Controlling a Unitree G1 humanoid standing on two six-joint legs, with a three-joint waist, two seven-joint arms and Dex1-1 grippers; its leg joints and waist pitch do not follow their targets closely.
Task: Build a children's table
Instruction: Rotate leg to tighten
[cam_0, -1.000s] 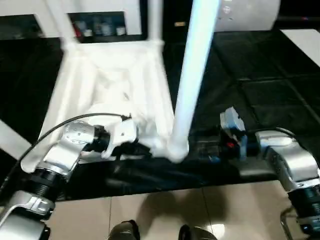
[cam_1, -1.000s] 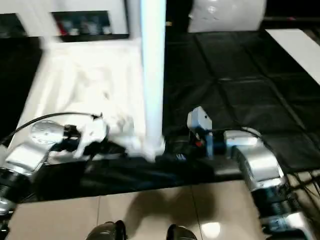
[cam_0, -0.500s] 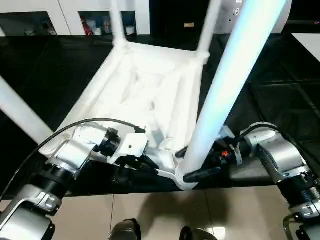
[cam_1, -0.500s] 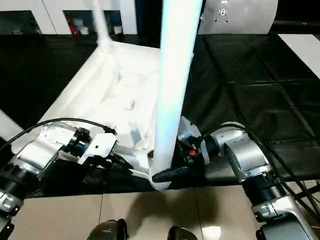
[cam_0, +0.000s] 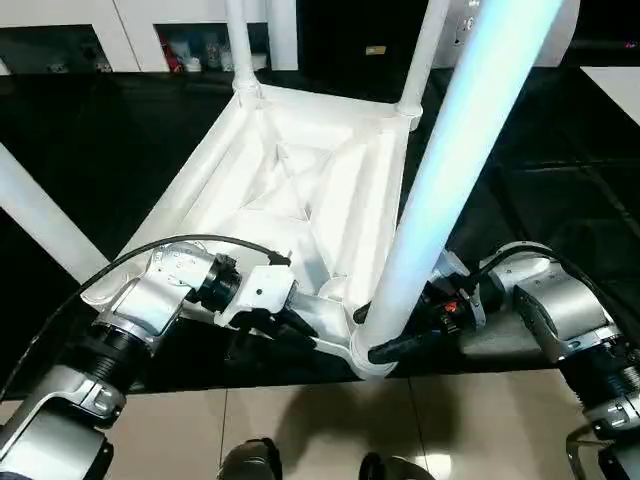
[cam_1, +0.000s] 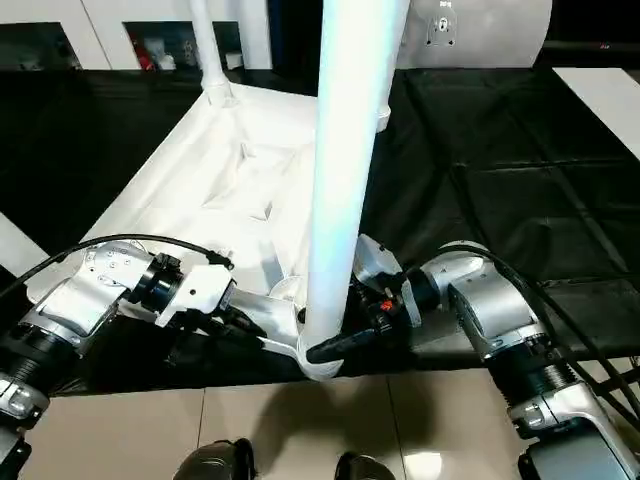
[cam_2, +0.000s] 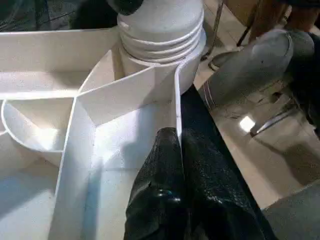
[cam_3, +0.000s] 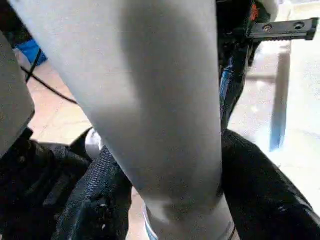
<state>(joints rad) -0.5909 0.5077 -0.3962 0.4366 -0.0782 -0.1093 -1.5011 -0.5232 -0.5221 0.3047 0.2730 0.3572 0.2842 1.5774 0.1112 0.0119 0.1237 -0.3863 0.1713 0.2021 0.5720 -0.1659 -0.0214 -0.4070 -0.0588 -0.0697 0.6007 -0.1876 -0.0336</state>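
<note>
The children's table (cam_0: 300, 190) lies upside down on the black-covered work table (cam_0: 560, 200), ribbed underside up, its near edge at the work table's near edge. Legs rise from the two far corner sockets, and another slants across the far left.

On the left, the left gripper (cam_0: 285, 325) is pinched narrow on the thin near rim of the table top (cam_2: 176, 107), just left of the near right corner socket (cam_2: 162, 37). The wrist view shows both black fingers (cam_2: 167, 165) closed together over that rim, one inside and one outside, with the ribbed collar of the socket directly beyond them.

In the middle, the near right leg (cam_0: 450, 160) stands in that socket. Its long axis runs almost upright, leaning slightly to the far right as it rises.

On the right, the right gripper (cam_0: 395, 335) reaches in level from the right and straddles the leg's lowest part, one finger (cam_3: 100, 200) on each side of the tube, just above the socket. So the leg lies directly between its fingers, crosswise to them. The jaws look part closed around the tube; a firm grip cannot be confirmed. The right arm is plainly the nearer one for working the leg, probably twisting or pressing it home, while the left steadies the top.
</note>
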